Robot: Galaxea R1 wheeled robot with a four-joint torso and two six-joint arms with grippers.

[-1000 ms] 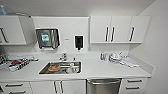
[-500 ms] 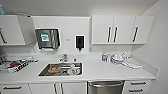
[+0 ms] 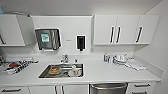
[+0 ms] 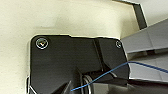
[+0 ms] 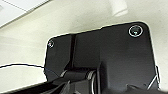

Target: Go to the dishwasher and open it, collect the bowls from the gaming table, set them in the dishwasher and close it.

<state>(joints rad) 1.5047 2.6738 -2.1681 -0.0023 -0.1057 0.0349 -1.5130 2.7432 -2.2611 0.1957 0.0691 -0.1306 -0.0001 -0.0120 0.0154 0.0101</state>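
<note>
A long white counter [image 3: 100, 72] runs across the head view, under white wall cabinets with dark bar handles [image 3: 125, 29]. The dishwasher's brushed steel grey front [image 3: 108, 88] sits below the counter edge, right of the sink, its door up and closed. A rectangular steel sink [image 3: 61, 70] is set into the counter, with dishes inside. A grey paper towel dispenser [image 3: 48, 39] hangs on the wall above it, a small black soap dispenser [image 3: 80, 42] beside that. Stacked white crockery [image 3: 120, 59] stands to the right. Whether the jaws are released or clenched cannot be told from the wrist views.
</note>
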